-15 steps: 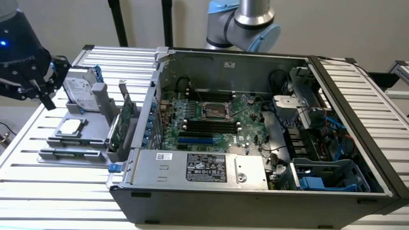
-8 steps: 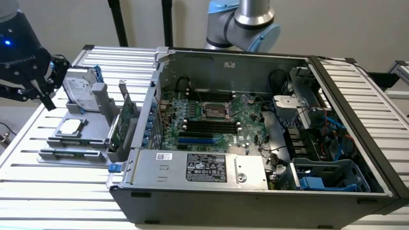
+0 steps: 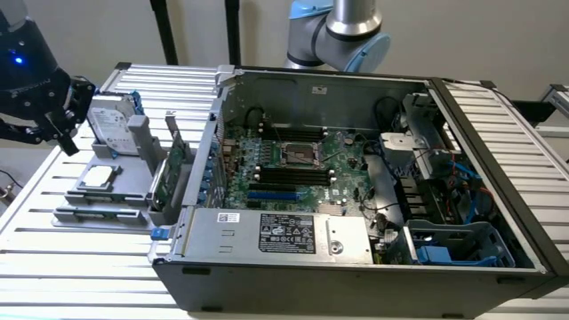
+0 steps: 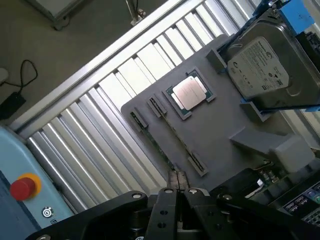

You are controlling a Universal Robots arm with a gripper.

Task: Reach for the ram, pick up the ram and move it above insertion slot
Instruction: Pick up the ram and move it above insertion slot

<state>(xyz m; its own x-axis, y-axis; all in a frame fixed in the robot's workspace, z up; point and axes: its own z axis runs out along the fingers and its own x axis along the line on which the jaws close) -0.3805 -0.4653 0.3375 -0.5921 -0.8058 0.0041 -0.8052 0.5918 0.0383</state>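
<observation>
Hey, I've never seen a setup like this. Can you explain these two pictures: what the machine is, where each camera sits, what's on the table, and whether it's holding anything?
This is one robot arm with a black gripper at its end. The exterior view comes from a camera off the arm, looking over a slatted metal table that carries an open computer case. The wrist view comes from a camera on the arm's wrist, looking down past the gripper. Beside the case sits a grey tray of parts: a hard drive, a processor chip, and the ram, a thin green stick set between small clips. The gripper hovers over the tray, nearest the ram. It is shut, and I see nothing held in it.
</observation>
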